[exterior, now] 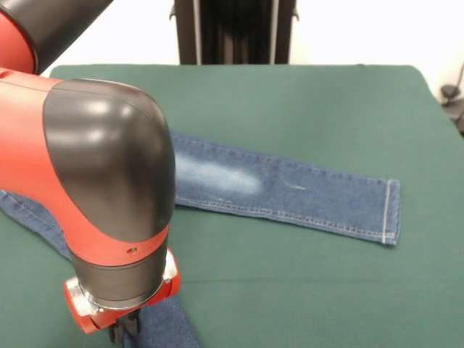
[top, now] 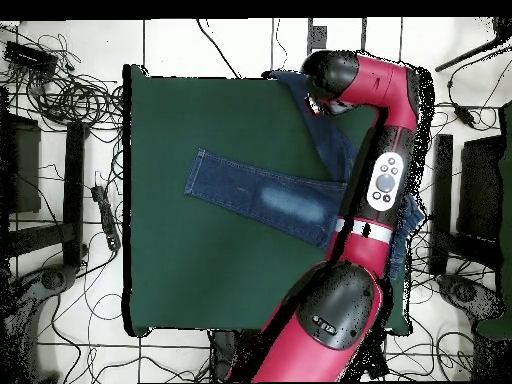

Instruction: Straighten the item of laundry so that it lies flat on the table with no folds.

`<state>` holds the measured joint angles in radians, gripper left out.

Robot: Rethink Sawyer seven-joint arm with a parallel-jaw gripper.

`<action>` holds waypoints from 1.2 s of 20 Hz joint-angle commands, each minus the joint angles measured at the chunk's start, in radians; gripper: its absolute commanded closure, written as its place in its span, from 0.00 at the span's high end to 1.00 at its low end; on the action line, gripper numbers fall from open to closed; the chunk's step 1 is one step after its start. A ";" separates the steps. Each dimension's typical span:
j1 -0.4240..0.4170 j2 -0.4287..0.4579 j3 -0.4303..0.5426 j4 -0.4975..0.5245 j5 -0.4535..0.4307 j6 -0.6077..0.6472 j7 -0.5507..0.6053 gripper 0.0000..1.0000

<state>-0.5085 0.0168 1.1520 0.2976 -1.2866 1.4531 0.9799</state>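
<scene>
The blue denim jeans (exterior: pixel 290 190) lie on the dark green table (exterior: pixel 304 101). One leg stretches flat to the right and ends in a hemmed cuff, with a pale faded patch near the thigh. The other leg runs down-right under the arm to the picture's bottom edge. My gripper (exterior: pixel 125 332) hangs low over that second leg, at or just above the denim, and is mostly within the frame. In the overhead view the jeans (top: pixel 255 190) show one leg pointing left, the other leg reaches the table's (top: pixel 200 110) top edge, and the arm hides the waist.
The red arm (top: pixel 385 180) lies along the table's right side in the overhead view. Cables (top: pixel 60 95) and black stands (top: pixel 480 190) surround the table on the floor.
</scene>
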 commanded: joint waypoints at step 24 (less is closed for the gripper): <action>0.129 0.021 -0.127 0.053 0.061 0.065 0.272 0.00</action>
<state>-0.4564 0.0062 1.0795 0.2598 -1.2710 1.4529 0.9815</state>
